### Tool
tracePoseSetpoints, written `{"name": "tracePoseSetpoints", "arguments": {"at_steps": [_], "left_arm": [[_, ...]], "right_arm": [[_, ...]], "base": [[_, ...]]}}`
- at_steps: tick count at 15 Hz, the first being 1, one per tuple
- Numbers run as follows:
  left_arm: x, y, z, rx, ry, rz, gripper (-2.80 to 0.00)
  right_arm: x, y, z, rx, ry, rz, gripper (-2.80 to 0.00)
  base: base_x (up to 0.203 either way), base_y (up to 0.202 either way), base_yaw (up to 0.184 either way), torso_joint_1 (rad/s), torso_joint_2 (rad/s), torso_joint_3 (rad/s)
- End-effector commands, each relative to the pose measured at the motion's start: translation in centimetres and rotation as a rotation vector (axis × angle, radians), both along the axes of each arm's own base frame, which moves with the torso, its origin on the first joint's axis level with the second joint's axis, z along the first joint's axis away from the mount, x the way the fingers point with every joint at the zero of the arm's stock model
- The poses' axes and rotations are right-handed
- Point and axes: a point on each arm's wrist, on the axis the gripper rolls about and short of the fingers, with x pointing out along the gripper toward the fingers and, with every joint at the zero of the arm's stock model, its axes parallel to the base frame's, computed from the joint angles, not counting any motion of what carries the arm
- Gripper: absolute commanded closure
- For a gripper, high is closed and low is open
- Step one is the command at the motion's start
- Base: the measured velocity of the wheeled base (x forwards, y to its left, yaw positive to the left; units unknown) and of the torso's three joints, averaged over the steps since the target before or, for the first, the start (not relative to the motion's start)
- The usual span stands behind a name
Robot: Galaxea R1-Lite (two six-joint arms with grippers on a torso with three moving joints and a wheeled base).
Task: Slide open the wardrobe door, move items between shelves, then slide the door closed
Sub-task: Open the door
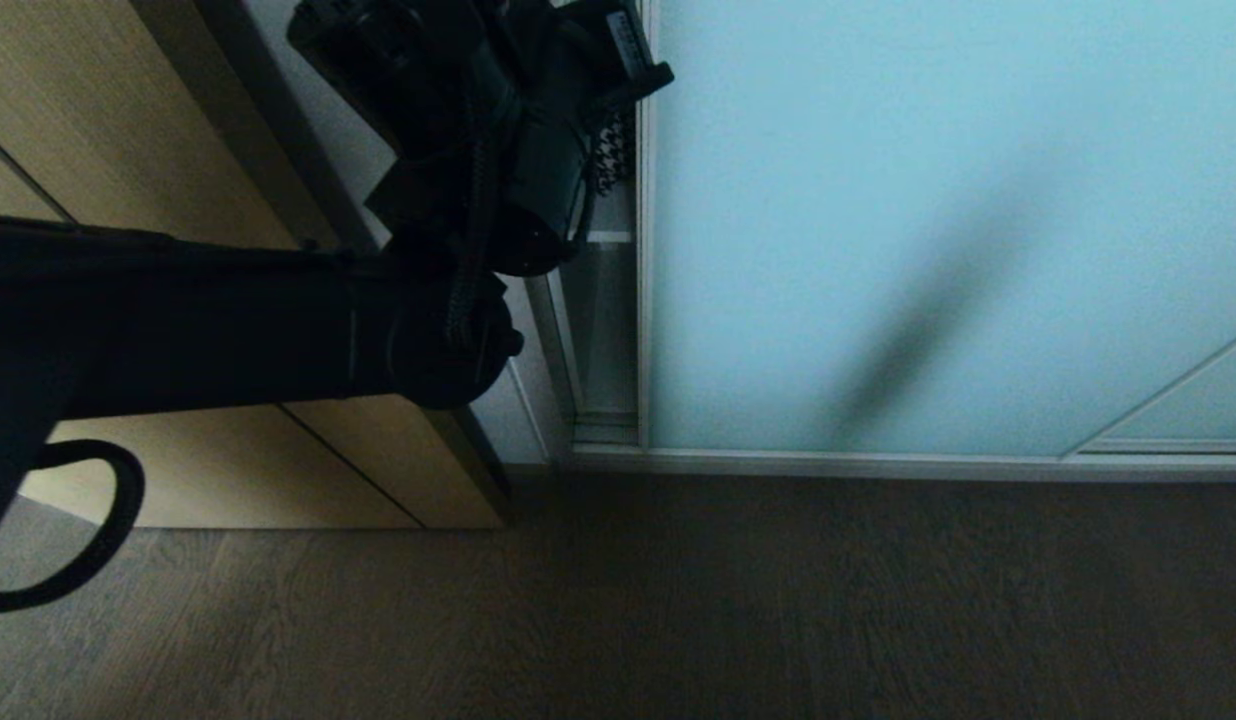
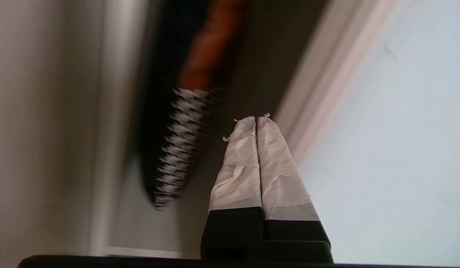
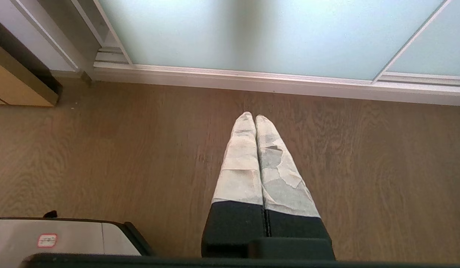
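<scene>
Frosted pale blue-green glass door (image 1: pixel 938 220), matt, thin silver metal frame. Brown wood-grain floor (image 1: pixel 778 600). Gripper fingers (image 3: pixel 248 156) wrapped in creased whitish tape, possibly paper.

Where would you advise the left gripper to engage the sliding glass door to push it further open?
Probably on the thin silver frame edge of the sliding wardrobe door, coming from the narrow open gap beside it. That upright strip is the only raised, firm part; the frosted pane is flat and offers no hold. The left gripper, fingers together, already sits by that edge, suited to hooking and pushing sideways.
</scene>
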Motion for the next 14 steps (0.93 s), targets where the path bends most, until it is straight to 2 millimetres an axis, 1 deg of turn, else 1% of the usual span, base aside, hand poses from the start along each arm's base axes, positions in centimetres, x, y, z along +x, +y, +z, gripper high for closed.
{"name": "tracePoseSetpoints", "arguments": {"at_steps": [1,6,8,12,14], "left_arm": [[2.5,-1.4,-1.8,0.015,0.021,0.013,0.0],[5.2,-2.1,-3.3,0.027,0.031,0.041,0.0],[5.9,-2.5,-3.9,0.044,0.036,0.031,0.0],[6.3,-3.1,-4.8,0.084,0.031,-0.012,0.0],[6.3,-3.9,-5.5,0.104,0.033,-0.042,0.0]], "right_arm": [[0.0,0.0,0.0,0.0,0.001,0.001,0.0],[0.0,0.0,0.0,0.001,0.001,0.0,0.0],[0.0,0.0,0.0,0.002,0.001,-0.001,0.0],[0.0,0.0,0.0,0.001,0.001,0.001,0.0],[0.0,0.0,0.0,0.002,0.001,0.001,0.0]], "base": [[0.0,0.0,0.0,0.0,0.0,0.0],[0.0,0.0,0.0,0.0,0.0,0.0],[0.0,0.0,0.0,0.0,0.0,0.0],[0.0,0.0,0.0,0.0,0.0,0.0],[0.0,0.0,0.0,0.0,0.0,0.0]]}}
